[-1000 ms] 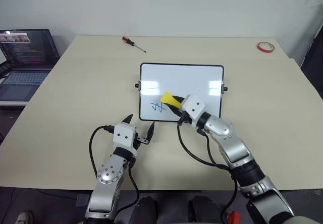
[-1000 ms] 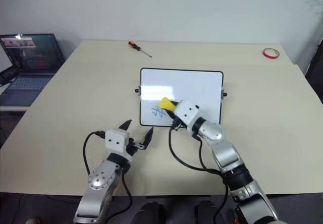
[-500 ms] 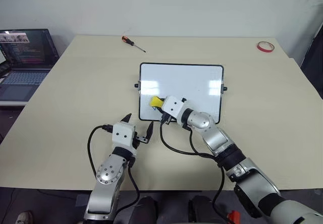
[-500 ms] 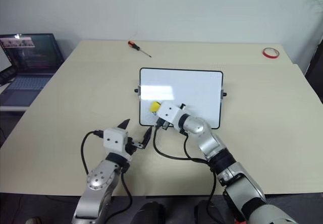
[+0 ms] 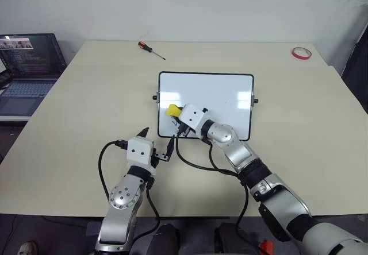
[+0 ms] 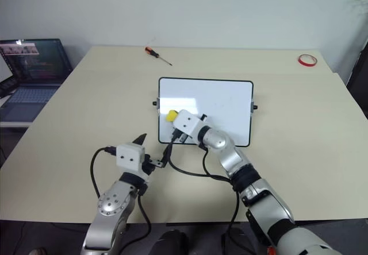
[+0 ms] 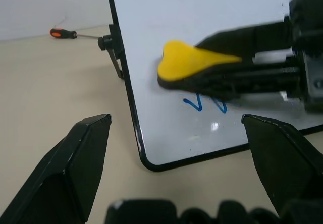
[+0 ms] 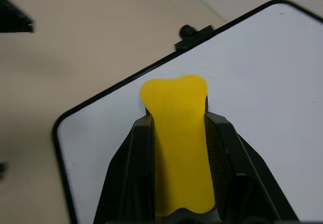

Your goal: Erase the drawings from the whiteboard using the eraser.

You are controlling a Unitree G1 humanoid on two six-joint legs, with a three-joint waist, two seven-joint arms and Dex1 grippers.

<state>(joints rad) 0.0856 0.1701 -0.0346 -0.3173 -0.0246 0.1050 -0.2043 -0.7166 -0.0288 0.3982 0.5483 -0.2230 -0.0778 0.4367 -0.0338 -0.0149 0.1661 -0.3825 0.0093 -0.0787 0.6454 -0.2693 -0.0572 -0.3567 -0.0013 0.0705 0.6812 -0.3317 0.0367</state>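
Observation:
The whiteboard [image 5: 213, 94] stands tilted mid-table, black-framed. My right gripper [image 5: 176, 115] is shut on the eraser [image 5: 172, 111], whose yellow top shows between the two black fingers [image 8: 136, 148] in the right wrist view. The eraser sits over the board's near-left part. In the left wrist view, a remnant of the blue drawings [image 7: 204, 103] shows on the board just beside the eraser [image 7: 192, 62]; from the head views the right hand covers most of it. My left gripper [image 5: 158, 135] hovers open just off the board's near-left corner, with nothing between its fingers [image 7: 75, 158].
A laptop [image 5: 29, 65] stands open at the far left, off the table. A red-handled screwdriver [image 5: 150, 48] lies beyond the board on the left, and a red tape ring [image 5: 302, 52] sits at the table's far right corner.
My right gripper has carried the eraser leftward across the board's near-left area, over the blue scribble. The left gripper has stayed put.

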